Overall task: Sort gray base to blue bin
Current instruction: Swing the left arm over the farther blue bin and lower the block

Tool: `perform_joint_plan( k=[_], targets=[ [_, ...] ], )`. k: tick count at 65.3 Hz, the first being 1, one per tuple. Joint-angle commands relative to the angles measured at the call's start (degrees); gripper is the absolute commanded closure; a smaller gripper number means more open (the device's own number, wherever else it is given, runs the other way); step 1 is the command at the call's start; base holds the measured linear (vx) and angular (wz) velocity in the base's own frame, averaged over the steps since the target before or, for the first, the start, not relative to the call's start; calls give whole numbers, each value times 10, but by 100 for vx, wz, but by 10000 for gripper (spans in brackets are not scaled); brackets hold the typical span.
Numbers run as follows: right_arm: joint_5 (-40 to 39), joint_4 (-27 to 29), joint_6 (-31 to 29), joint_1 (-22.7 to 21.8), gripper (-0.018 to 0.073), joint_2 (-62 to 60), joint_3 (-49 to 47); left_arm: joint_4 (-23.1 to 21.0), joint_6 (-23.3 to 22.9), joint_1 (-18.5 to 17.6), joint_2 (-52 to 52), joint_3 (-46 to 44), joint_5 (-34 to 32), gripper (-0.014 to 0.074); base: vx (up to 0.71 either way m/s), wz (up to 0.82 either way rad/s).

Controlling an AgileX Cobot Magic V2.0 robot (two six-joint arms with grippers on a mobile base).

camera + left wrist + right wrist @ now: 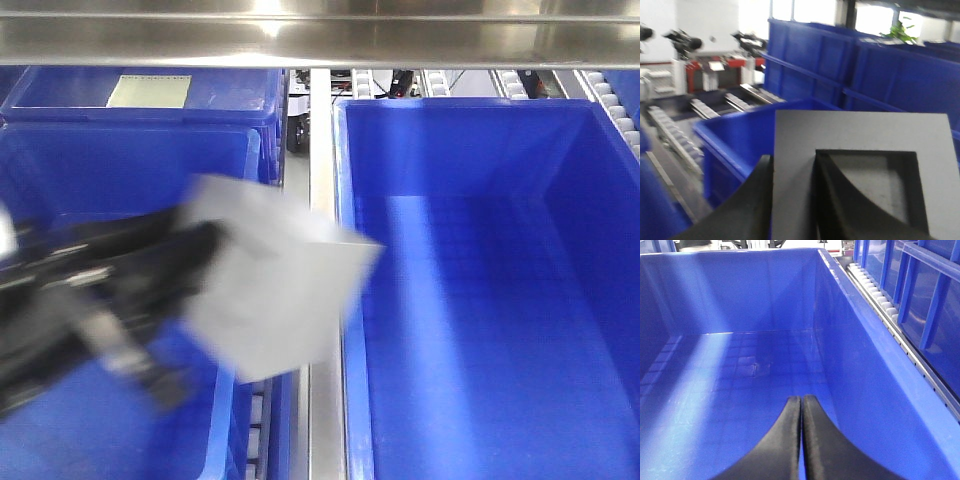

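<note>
Metal divider rail [322,150] between bins, beneath gray base [275,280] in left pincer [790,200]; right pincer [801,440] closed, empty, at near end of blue bin [880,390].

A: Which colours do you see in the front view?

B: The gray base [275,285], in the middle of the frame, is pale gray and plain. The left gripper [195,265] at the left is black.

A: And the blue bin [480,300] at the right?

B: Bright blue, with a faint square grid pattern on its floor.
</note>
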Motion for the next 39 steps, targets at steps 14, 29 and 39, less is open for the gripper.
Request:
perform_joint_plan(
  k=[14,29,39],
  targets=[
    [-30,-4,-4,0,564,-1,1,-4,-14,-86,199,-167,-72,603,0,0],
    [-30,-4,-4,0,564,-1,1,-4,-14,-128,290,-265,-45,603,0,0],
    [-30,-4,-4,0,564,-1,1,-4,-14,-149,357,-342,19,603,0,0]
  ],
)
